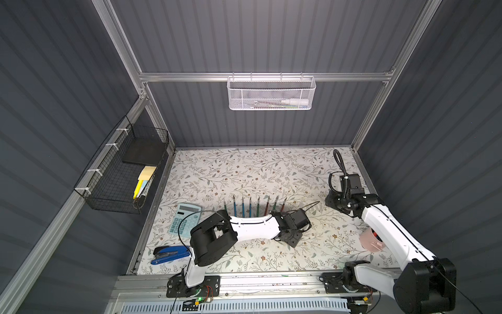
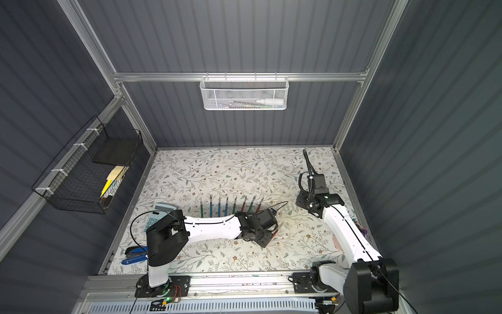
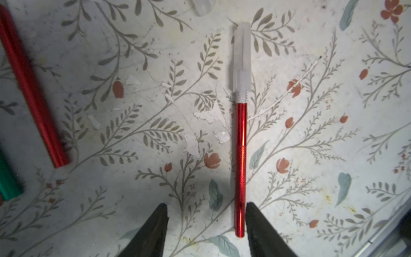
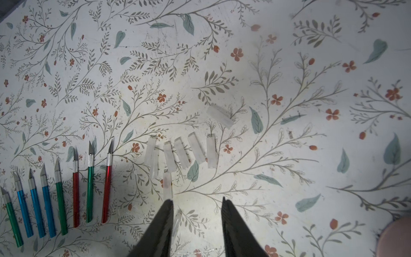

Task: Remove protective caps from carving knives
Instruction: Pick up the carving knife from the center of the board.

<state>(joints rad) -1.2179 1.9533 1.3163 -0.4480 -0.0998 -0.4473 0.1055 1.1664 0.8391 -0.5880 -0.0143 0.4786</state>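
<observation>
Eight knives [image 4: 61, 200] lie bare in a row on the surface [image 4: 289, 66], loose caps [image 4: 182, 152] beside; one red knife [image 3: 240, 166], cap [image 3: 242, 55] on, lies between the spread left gripper [image 3: 206, 204] jaws, right gripper [image 4: 196, 199] spread, empty

The left arm [image 1: 255, 227] hides the carving knives' [image 1: 250, 208] lower ends.
</observation>
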